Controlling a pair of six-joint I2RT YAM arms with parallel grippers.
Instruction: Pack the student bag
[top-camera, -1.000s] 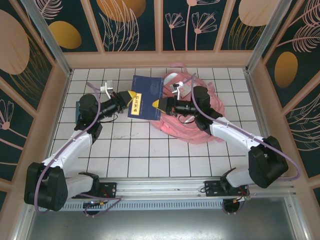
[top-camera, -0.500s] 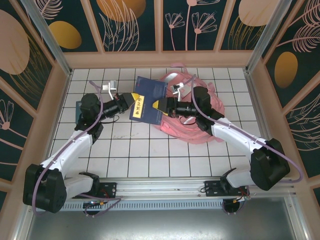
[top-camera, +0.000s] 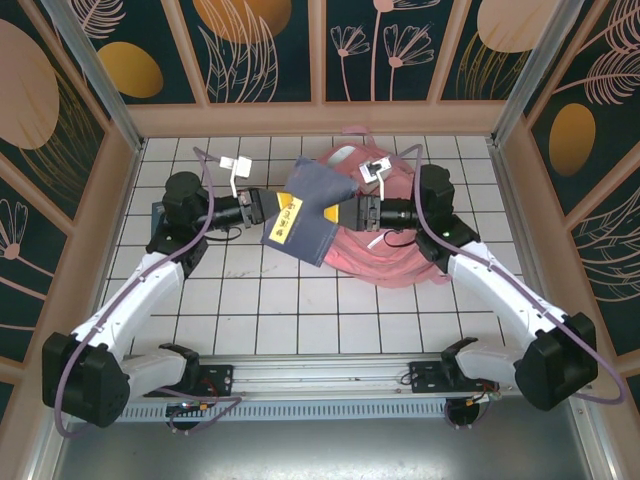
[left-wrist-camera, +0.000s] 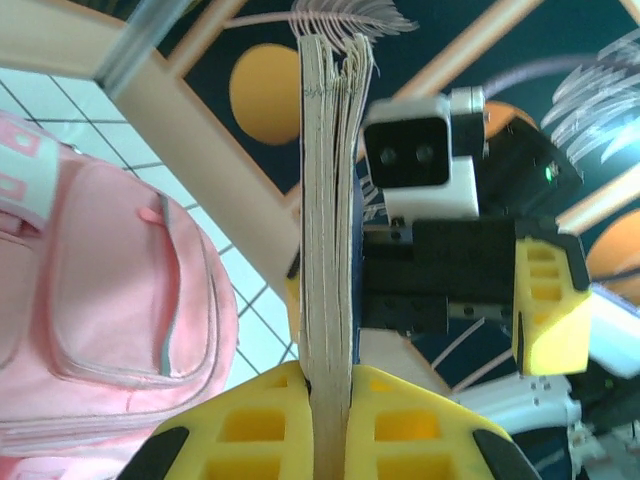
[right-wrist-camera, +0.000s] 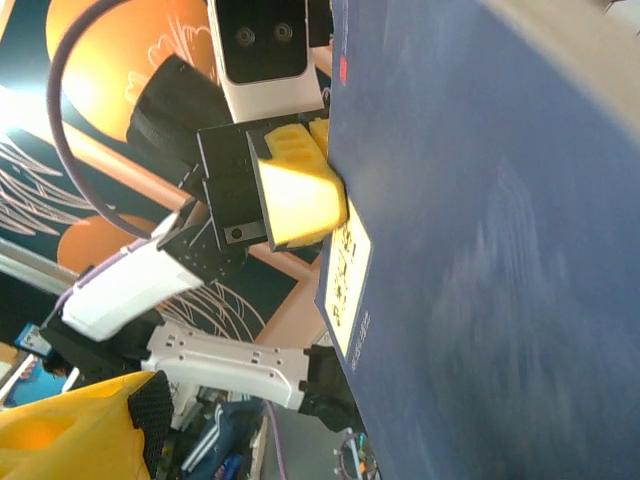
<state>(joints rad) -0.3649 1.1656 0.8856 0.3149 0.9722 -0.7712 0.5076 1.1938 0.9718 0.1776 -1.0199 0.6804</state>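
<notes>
Looks like we're at the "get the book into the bag" step. The left gripper (top-camera: 262, 208) has its jaws pinching the dark blue book (top-camera: 308, 205) by one edge, holding it up off the tabletop (top-camera: 280, 300) in the middle of the top view. The right gripper (top-camera: 343, 213) sits just right of the book with its jaws spread wide, not squeezing it. The student bag (top-camera: 395, 255) lies on the tabletop right of centre, partly behind the book. I can't tell if its main compartment is open. Next move imo: the right gripper closes on the book, and the left one lets go to re-grip it.
</notes>
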